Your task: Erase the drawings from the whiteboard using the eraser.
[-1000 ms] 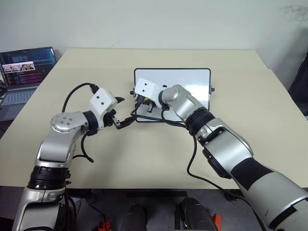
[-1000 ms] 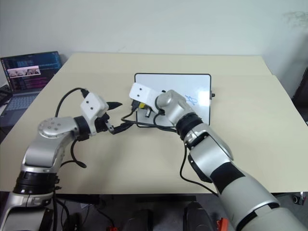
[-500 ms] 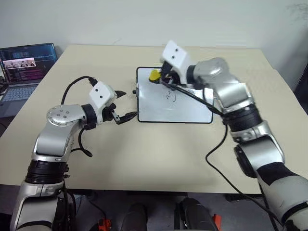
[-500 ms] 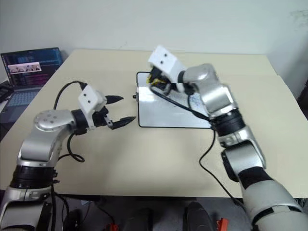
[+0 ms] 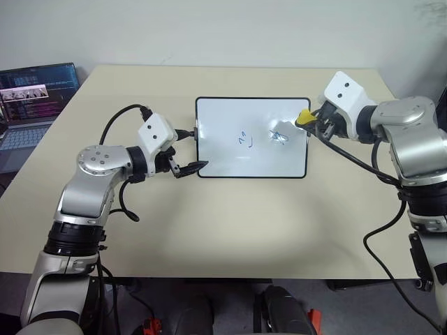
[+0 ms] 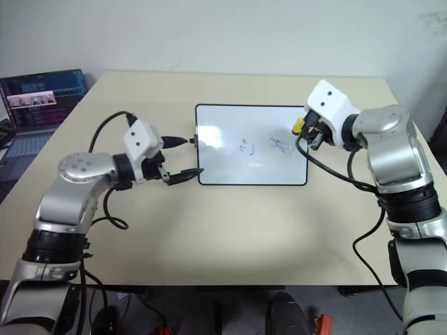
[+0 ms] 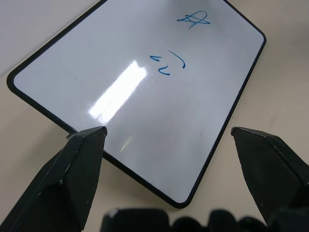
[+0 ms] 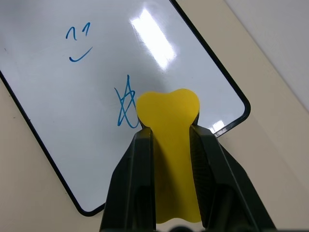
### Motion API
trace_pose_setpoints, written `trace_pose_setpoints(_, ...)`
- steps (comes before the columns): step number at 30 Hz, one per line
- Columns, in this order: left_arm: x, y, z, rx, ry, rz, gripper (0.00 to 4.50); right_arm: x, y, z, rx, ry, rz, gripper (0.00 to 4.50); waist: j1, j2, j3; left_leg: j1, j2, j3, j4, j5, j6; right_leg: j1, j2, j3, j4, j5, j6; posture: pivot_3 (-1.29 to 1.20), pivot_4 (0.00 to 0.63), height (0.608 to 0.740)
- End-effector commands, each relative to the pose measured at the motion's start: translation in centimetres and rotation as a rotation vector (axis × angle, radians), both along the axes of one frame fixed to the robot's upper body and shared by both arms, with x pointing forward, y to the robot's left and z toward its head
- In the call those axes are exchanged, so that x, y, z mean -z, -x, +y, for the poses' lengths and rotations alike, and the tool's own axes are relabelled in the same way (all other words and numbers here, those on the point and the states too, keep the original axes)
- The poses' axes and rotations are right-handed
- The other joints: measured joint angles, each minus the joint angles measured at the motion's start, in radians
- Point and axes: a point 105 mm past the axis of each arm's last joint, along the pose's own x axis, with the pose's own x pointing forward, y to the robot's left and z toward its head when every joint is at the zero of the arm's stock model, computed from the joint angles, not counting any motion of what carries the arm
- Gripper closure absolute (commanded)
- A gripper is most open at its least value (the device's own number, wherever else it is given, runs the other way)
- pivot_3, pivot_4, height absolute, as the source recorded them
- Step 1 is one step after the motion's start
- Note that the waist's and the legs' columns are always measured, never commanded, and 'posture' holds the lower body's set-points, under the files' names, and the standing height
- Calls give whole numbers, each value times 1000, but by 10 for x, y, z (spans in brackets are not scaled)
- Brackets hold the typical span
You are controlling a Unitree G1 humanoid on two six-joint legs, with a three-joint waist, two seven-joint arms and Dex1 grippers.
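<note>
The board [image 5: 251, 137] lies flat near the middle of the beige counter [image 5: 230, 223], long side across: glossy white, thin black frame, rounded corners, a small black knob at its left edge. Two blue drawings show on it: a pair of ticks over a curve [image 5: 244, 140] near the middle and a scribbled star [image 5: 279, 137] further right.

The left hand [image 5: 191, 150] sits at the board's near-left corner, its two black fingers spread apart with nothing between them. The left wrist view shows that corner lying between the fingertips [image 7: 91, 137], and the glare streak across the white face.

The right hand [image 6: 302, 129] hovers over the board's right edge, clamped on the eraser [image 5: 304, 116]. From the head the eraser is just a yellow spot; the right wrist view shows it pinched in between the fingers [image 8: 137, 164] and bulging at the tip, next to the star [image 8: 124, 108].

Beyond the counter's far-left corner stands an open laptop [image 5: 31, 94].
</note>
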Motion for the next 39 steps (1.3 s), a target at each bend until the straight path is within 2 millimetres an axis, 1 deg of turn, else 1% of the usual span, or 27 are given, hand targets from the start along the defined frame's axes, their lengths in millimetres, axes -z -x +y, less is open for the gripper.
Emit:
trace_pose_setpoints(1,-15,-1,-2,19,-1,-55,0,-12,6,6,-34,-5,-44,3827,3,0,0,0,0,0,0,0,0,0,0,0,0,0,0,0,150,740)
trace_pose_setpoints(15,-16,-1,-3,25,6,-67,0,-9,7,8,-43,4,-34,3827,5,0,0,-1,0,0,0,0,0,0,0,-1,0,0,0,0,150,740)
trace_pose_setpoints(27,-16,0,-4,31,11,-70,0,-6,9,-2,-12,-4,-22,3828,5,0,0,-1,0,0,0,0,0,0,0,-1,0,0,0,0,150,740)
trace_pose_setpoints(31,-16,0,-6,36,11,-69,0,-6,17,-10,-19,12,-20,3828,8,0,0,-1,0,0,0,0,0,0,0,-1,-1,0,0,0,150,740)
trace_pose_setpoints(39,-16,-2,-9,44,12,-68,0,-10,16,-8,-20,8,-38,3828,7,0,0,-1,0,0,1,0,0,0,0,-1,0,0,0,0,150,740)
